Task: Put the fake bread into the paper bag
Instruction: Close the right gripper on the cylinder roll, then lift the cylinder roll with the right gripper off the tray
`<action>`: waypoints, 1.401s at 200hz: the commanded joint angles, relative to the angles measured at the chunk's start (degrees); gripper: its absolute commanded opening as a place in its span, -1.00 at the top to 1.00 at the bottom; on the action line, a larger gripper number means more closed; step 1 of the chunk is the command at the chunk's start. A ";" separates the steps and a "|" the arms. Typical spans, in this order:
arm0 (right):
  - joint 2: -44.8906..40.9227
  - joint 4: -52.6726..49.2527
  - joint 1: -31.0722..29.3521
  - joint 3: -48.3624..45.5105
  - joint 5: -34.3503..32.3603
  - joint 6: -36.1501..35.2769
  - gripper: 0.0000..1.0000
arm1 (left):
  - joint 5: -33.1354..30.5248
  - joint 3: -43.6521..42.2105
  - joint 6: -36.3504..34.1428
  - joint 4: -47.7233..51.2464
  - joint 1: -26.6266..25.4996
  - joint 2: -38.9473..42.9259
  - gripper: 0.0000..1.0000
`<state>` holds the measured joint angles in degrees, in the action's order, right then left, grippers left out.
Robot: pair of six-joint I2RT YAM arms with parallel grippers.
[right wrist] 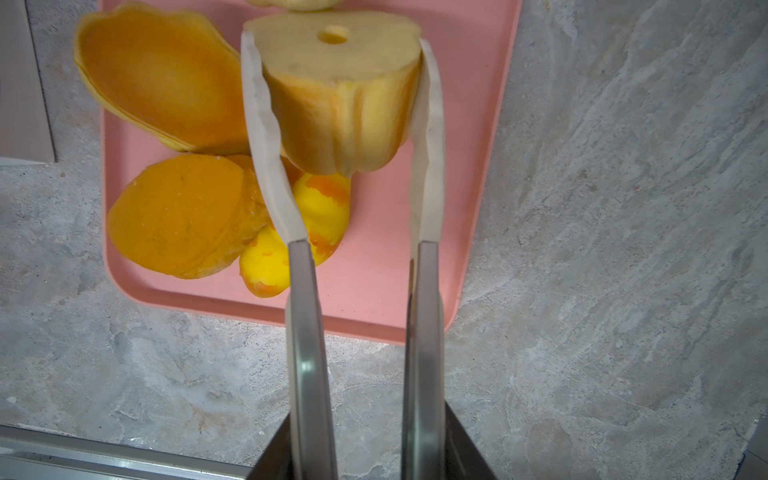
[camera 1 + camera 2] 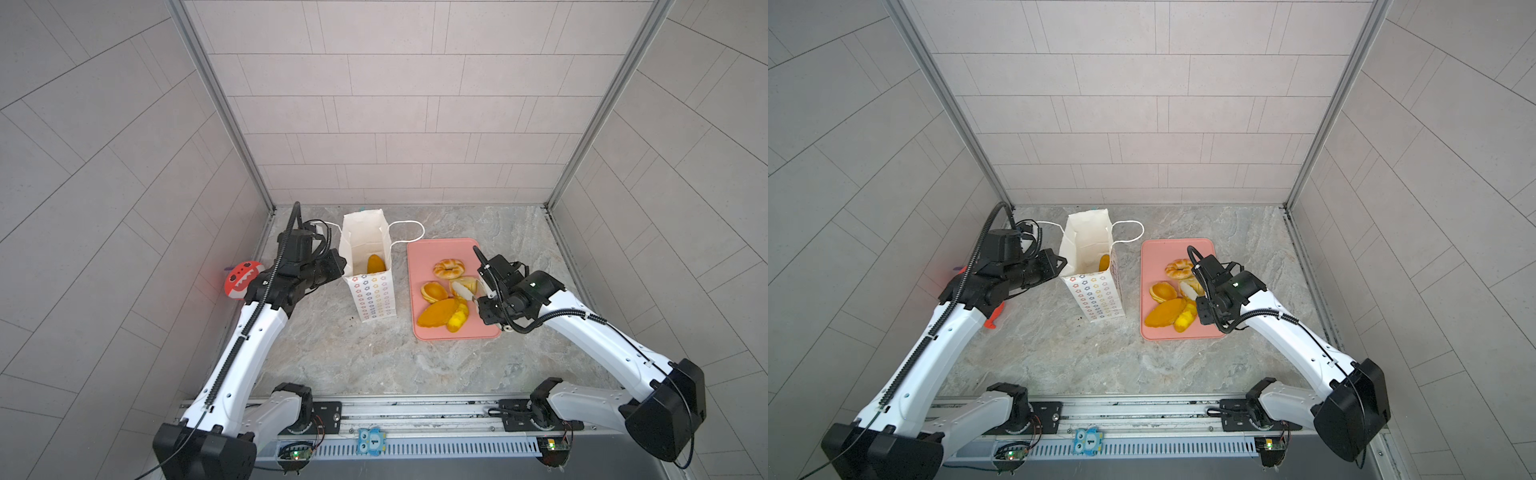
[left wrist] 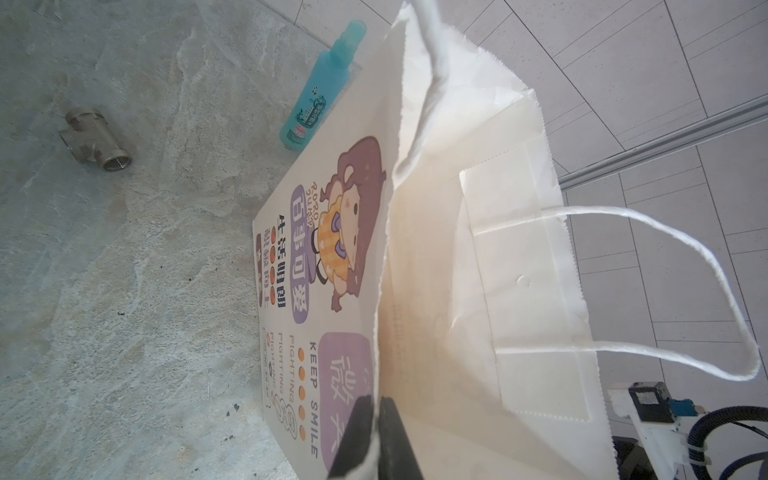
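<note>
right gripper (image 1: pixel 338 45) gripping ridged loaf (image 1: pixel 345 104), pink tray (image 1: pixel 374 299)

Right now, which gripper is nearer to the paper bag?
Left. The left gripper pinches the paper bag by its rim; the right gripper is apart from it, above the pink tray, holding a ridged loaf.

Bright, even light, soft shadows; walls (image 2: pixel 104 166) bow in both top views; paper bag (image 3: pixel 478 270) glows.
</note>
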<state>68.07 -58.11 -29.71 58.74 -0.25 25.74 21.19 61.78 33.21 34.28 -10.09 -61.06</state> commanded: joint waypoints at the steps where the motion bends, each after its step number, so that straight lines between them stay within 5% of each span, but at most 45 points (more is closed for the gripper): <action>1: -2.56 -1.74 0.26 1.35 -1.43 0.21 0.15 | -0.12 -0.08 0.18 0.07 0.07 0.49 0.80; 280: -4.29 -7.20 1.59 13.55 -6.13 -2.40 0.17 | -0.19 0.52 0.41 0.60 0.12 0.78 0.80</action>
<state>63.79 -64.84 -28.64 69.80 -4.34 23.99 21.19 61.78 33.63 34.28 -10.09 -61.04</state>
